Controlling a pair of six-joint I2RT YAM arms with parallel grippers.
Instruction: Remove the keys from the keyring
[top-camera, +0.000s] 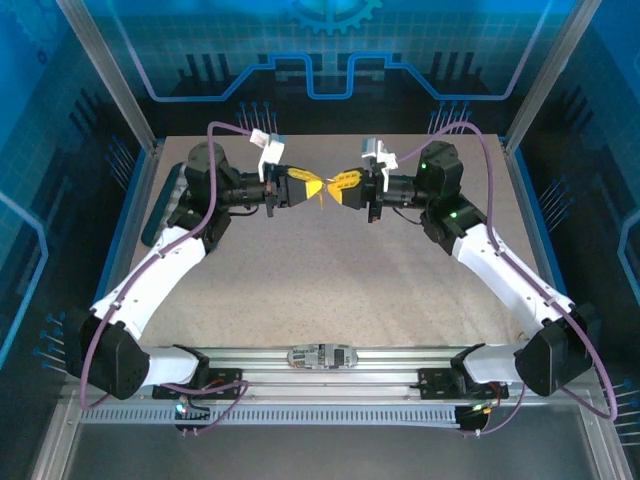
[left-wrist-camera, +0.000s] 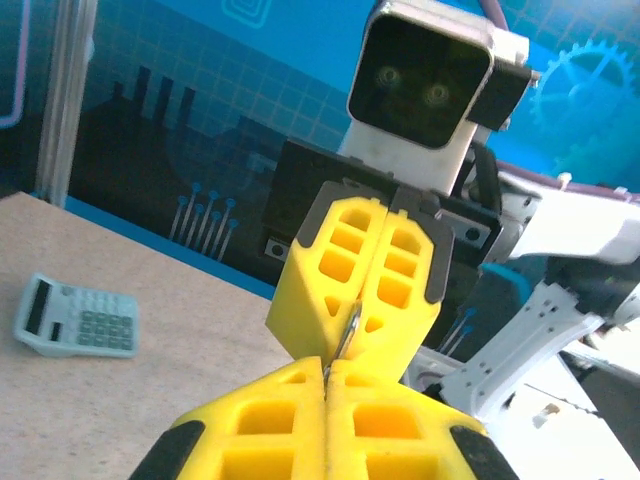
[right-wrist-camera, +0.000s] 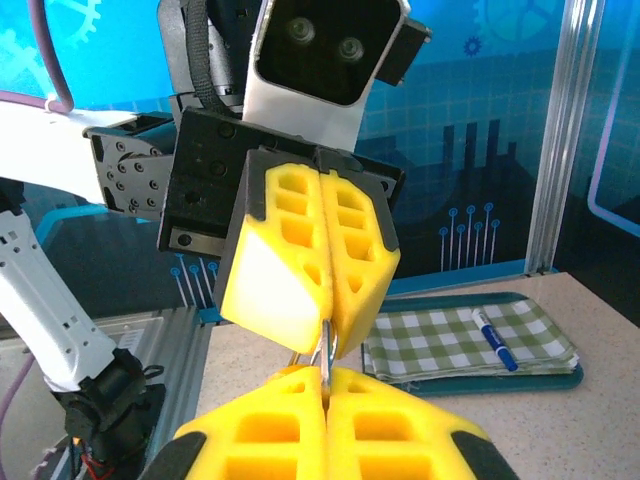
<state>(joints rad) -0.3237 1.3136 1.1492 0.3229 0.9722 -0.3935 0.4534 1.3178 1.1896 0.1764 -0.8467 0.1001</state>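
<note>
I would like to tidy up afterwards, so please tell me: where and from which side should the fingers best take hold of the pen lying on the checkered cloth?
Probably the pen at the middle of its barrel, coming straight down from above and pinching across its thin width. It lies flat on the checkered cloth, long and narrow, with free cloth on both sides.

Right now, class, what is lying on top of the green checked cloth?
A blue-and-white marker lies on the folded green checked cloth. The cloth's left end is covered by the left pincer, so anything lying there is hidden.
</note>
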